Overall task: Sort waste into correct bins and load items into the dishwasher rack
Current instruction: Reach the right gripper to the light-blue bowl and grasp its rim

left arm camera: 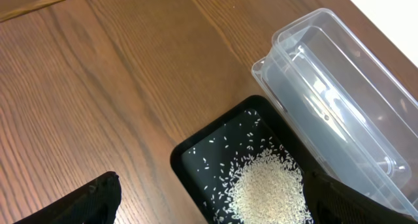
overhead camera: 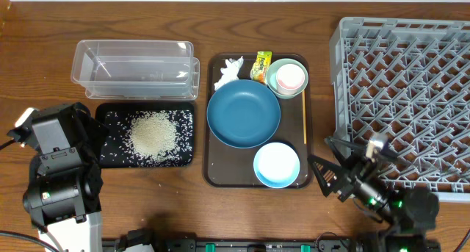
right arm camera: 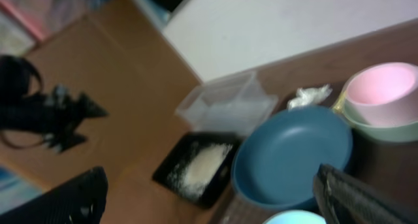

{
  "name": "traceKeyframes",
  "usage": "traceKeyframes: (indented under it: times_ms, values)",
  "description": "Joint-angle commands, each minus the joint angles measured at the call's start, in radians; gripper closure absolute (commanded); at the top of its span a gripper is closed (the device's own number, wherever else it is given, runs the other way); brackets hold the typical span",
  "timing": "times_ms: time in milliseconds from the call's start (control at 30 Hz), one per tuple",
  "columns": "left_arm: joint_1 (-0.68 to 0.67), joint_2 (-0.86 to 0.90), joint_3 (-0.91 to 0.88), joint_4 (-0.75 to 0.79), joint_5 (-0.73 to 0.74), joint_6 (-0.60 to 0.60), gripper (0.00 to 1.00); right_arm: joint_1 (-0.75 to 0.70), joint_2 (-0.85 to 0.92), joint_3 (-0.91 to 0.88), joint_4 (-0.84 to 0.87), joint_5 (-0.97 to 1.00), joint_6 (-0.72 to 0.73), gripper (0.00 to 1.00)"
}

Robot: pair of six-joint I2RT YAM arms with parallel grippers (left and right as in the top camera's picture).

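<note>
On brown wooden table (overhead camera: 44, 68), clear rectangular plastic tub (overhead camera: 136, 68) just beside shallow black rectangular tray (overhead camera: 109, 158) holding heaped white rice grains (overhead camera: 153, 134). On brown serving tray (overhead camera: 303, 123): crumpled white tissue (overhead camera: 229, 72), yellow-green snack wrapper (overhead camera: 261, 65), large dark-blue bowl (overhead camera: 243, 114), smaller light-blue bowl (overhead camera: 277, 164), pink cup (overhead camera: 291, 76) seemingly inside mint-white bowl (overhead camera: 273, 84). Grey lattice dishwasher rack (overhead camera: 411, 98) at right. Left gripper (left arm camera: 214, 181), right gripper (right arm camera: 209, 185) both splayed, empty.

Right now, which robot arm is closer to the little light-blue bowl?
The right. The right arm sits just right of the light-blue bowl, beside the brown tray. The left arm is far off on the other side, past the black tray.
</note>
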Motion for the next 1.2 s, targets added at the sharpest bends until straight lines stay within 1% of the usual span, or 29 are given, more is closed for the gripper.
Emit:
traceKeyframes:
  times_ms: [0,100,133,200,267,300,367,433,533,667,767,833,900,933,1033,1133,1167]
  values:
    - [0.005,-0.003,0.019,-0.001,-0.003,-0.008,0.09,0.015,0.192,0.192,-0.123,-0.117,-0.192,0.01]
    - [0.005,-0.003,0.019,-0.001,-0.003,-0.008,0.09,0.07,0.399,0.416,-0.412,-0.065,-0.389,0.01]
    - [0.005,-0.003,0.019,-0.001,-0.003,-0.008,0.09,0.097,0.45,0.478,-0.501,-0.014,-0.446,0.01]
    - [0.005,-0.003,0.019,-0.001,-0.003,-0.008,0.09,0.178,0.546,0.602,-0.683,0.178,-0.518,0.01]
    - [0.005,-0.003,0.019,-0.001,-0.003,-0.008,0.09,0.295,0.631,0.714,-0.835,0.435,-0.52,0.01]
    - [0.005,-0.003,0.019,-0.001,-0.003,-0.008,0.09,0.349,0.663,0.75,-0.881,0.522,-0.513,0.01]
    - [0.005,-0.003,0.019,-0.001,-0.003,-0.008,0.09,0.47,0.727,0.807,-0.948,0.685,-0.442,0.01]
    - [0.005,-0.003,0.019,-0.001,-0.003,-0.008,0.09,0.57,0.775,0.822,-0.965,0.763,-0.381,0.01]
    - [0.005,-0.003,0.019,-0.001,-0.003,-0.008,0.09,0.694,0.845,0.821,-0.937,0.761,-0.369,0.01]
    - [0.005,-0.003,0.019,-0.001,-0.003,-0.008,0.09,0.806,0.93,0.821,-0.887,0.7,-0.369,0.01]
    - [0.005,-0.003,0.019,-0.001,-0.003,-0.008,0.09,0.856,1.006,0.821,-0.869,0.727,-0.375,0.02]
    - [0.005,-0.003,0.019,-0.001,-0.003,-0.008,0.09,0.866,1.057,0.821,-0.868,0.755,-0.369,0.14]
    - [0.005,-0.003,0.019,-0.001,-0.003,-0.008,0.09,0.866,1.107,0.821,-0.869,0.756,-0.343,0.31]
    - [0.005,-0.003,0.019,-0.001,-0.003,-0.008,0.09,0.866,1.134,0.821,-0.869,0.756,-0.323,0.37]
    - [0.005,-0.003,0.019,-0.001,-0.003,-0.008,0.09,0.866,1.207,0.821,-0.869,0.753,-0.313,0.4]
    - [0.005,-0.003,0.019,-0.001,-0.003,-0.008,0.09,0.866,1.262,0.821,-0.867,0.754,-0.313,0.48]
    - [0.005,-0.003,0.019,-0.001,-0.003,-0.008,0.09,0.866,1.281,0.821,-0.867,0.753,-0.311,0.49]
